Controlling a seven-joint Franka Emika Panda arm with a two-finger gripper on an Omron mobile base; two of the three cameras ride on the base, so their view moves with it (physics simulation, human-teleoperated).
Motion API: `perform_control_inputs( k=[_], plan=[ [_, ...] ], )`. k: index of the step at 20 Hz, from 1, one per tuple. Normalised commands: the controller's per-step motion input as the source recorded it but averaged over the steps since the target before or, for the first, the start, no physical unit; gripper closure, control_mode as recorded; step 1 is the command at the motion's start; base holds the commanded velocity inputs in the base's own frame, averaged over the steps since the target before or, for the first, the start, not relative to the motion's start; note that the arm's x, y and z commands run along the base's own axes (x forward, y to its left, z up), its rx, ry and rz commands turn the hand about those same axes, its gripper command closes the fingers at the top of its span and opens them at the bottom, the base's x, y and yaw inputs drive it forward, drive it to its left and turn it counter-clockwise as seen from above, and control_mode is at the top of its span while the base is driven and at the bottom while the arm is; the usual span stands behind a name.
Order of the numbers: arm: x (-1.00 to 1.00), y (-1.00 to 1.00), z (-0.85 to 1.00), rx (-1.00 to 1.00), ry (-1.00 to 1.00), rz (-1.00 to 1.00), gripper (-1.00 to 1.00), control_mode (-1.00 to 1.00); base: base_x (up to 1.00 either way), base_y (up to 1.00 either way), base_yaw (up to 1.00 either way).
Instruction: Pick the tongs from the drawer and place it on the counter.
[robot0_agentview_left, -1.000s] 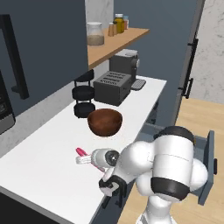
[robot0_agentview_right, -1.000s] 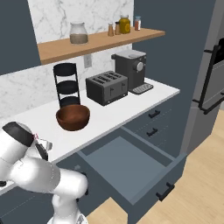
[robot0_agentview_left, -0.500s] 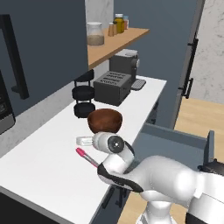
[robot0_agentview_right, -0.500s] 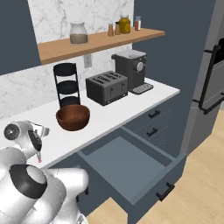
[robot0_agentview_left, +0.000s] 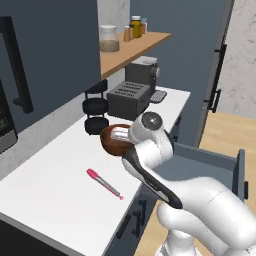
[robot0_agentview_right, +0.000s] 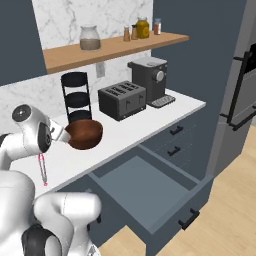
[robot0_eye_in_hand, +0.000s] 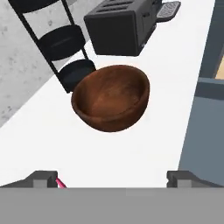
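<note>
The pink tongs lie flat on the white counter, free of the gripper. In the right base view the tongs rest just below my hand. Only their pink tip shows in the hand view, beside the left fingertip. My gripper is open with nothing between its fingers. It hovers above the counter, facing the brown wooden bowl. The blue-grey drawer stands pulled out below the counter edge, its inside bare.
A black tiered rack, a dark toaster and a coffee machine line the back of the counter. A wooden shelf carries jars. The open drawer juts into the floor space on the right.
The tongs, held in the gripper a second ago, now lie let go on the counter. The hand has lifted away from them and swung toward the bowl.
</note>
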Motion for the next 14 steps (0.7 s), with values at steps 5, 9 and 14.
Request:
perform_control_inputs(
  k=[5,9,14],
  plan=[
    [-0.03,-1.00,0.25,-0.17,0.40,-0.02,-1.00,-1.00,0.00,0.00,0.00],
    [-0.57,-1.00,0.00,-0.09,0.35,0.00,-1.00,-1.00,0.00,0.00,0.00],
    [-1.00,-1.00,-0.03,0.03,0.02,0.09,-1.00,-1.00,0.00,0.00,0.00]
  ],
)
